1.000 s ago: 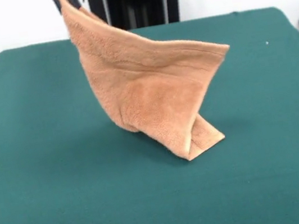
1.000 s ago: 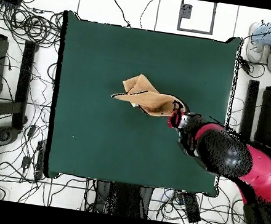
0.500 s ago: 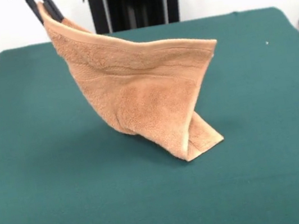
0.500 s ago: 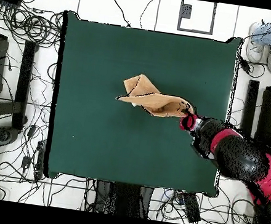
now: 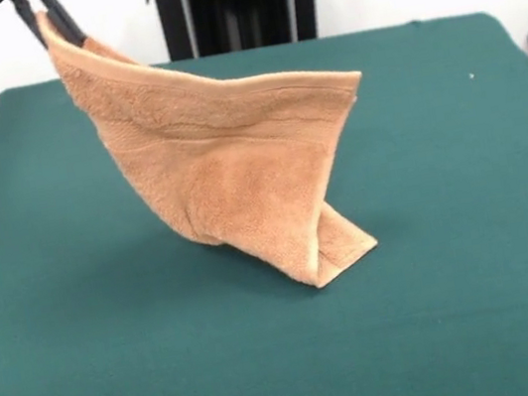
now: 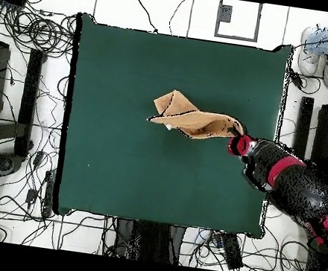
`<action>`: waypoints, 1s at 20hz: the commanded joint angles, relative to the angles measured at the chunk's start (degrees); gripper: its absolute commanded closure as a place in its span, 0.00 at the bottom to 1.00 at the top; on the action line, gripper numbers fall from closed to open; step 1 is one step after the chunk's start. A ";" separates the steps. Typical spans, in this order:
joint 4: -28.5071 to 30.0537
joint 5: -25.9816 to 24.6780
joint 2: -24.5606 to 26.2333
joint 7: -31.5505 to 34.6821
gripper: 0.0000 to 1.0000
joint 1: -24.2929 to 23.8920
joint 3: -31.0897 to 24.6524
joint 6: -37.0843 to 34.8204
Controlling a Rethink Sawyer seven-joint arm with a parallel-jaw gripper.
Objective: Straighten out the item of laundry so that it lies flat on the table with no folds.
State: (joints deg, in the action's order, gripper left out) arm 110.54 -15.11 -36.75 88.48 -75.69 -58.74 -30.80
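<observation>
One towel point(image 5: 241, 177) corner hangs lifted at upper left of frame, opposite end trailing on green surface point(image 5: 469, 226) near centre. Pincer point(image 5: 46, 13) clamped on that corner, now shifted further left than before.

My gripper point(image 5: 45, 14) is raised high, its two dark fingers point(image 5: 62, 19) pointing down and pinched together on a towel point(image 5: 231, 178) corner just below them. Seen from overhead, my red and black arm point(image 6: 298, 194) reaches out from my base, with the gripper point(image 6: 236, 139) at its tip.
</observation>
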 commanded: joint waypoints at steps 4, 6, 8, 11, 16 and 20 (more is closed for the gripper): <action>-8.25 -6.25 12.79 -13.93 1.00 -2.14 -0.78 -4.54; -9.38 -7.22 15.73 -14.09 1.00 -3.16 -0.32 -4.36; -10.47 -7.89 17.39 -15.16 1.00 -3.77 -0.55 -5.65; -11.94 -8.07 17.32 -14.89 1.00 -3.81 -1.11 -8.24; -12.86 -8.10 16.37 -12.65 1.00 -3.89 -1.93 -9.89; -14.70 -9.16 19.81 -13.03 1.00 -5.49 -1.60 -7.63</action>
State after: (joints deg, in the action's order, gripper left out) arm 100.15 -21.89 -20.45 88.48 -82.21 -60.07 -33.63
